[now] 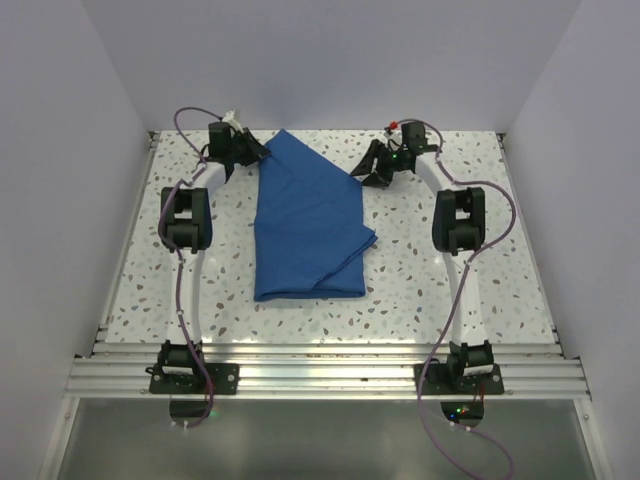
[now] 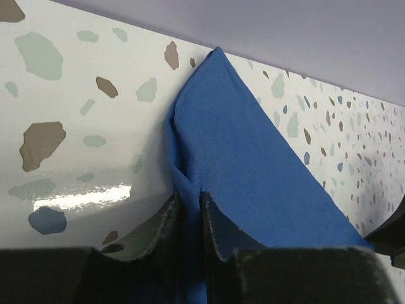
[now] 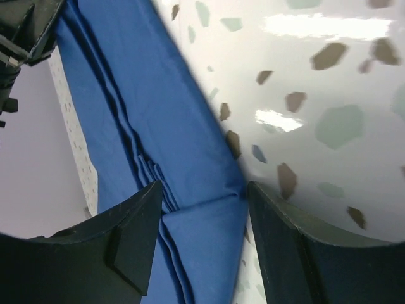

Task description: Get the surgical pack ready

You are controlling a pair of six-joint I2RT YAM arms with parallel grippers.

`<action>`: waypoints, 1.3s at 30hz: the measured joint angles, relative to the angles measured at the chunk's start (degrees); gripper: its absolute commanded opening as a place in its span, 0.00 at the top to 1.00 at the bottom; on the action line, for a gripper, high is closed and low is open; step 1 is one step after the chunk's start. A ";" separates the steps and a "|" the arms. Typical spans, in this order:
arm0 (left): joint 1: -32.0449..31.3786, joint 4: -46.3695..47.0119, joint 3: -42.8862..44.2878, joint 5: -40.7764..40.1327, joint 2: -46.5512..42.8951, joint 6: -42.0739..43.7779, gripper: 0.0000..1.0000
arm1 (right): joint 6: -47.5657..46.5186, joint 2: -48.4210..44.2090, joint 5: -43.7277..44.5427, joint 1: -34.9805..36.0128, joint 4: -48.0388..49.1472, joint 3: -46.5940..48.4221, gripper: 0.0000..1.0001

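The surgical pack shows only as a royal-blue cloth drape (image 1: pixel 305 225), folded and lying on the speckled table (image 1: pixel 450 290). One point of it reaches toward the back wall. At the drape's far left edge, my left gripper (image 1: pixel 247 150) is shut on a raised fold of the cloth (image 2: pixel 253 164). In the left wrist view the two fingers of the left gripper (image 2: pixel 190 206) pinch the blue fabric between them. My right gripper (image 1: pixel 372 175) hovers open at the drape's right edge. In the right wrist view the open right gripper (image 3: pixel 204 190) straddles the layered folds of the drape (image 3: pixel 158 114).
White walls (image 1: pixel 330 60) close in the table at the back and on both sides. An aluminium rail (image 1: pixel 330 375) runs along the near edge, carrying both arm bases. Purple cables (image 1: pixel 180 290) trail beside each arm.
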 measured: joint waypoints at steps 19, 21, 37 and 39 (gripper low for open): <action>-0.28 0.02 -6.54 6.29 -10.25 -7.34 1.00 | 5.29 3.61 -2.64 2.43 1.40 2.82 0.96; -0.48 0.00 -8.79 7.26 -13.55 -7.43 1.00 | 6.64 3.61 -3.26 2.45 1.73 2.73 1.00; -1.46 -6.60 -32.65 11.13 -41.83 -0.24 1.00 | 6.49 -15.21 -2.08 2.95 -0.42 -15.87 1.00; -1.46 -7.23 -35.76 11.13 -45.81 0.76 1.00 | 5.11 -17.81 -1.64 3.17 -1.73 -17.55 1.00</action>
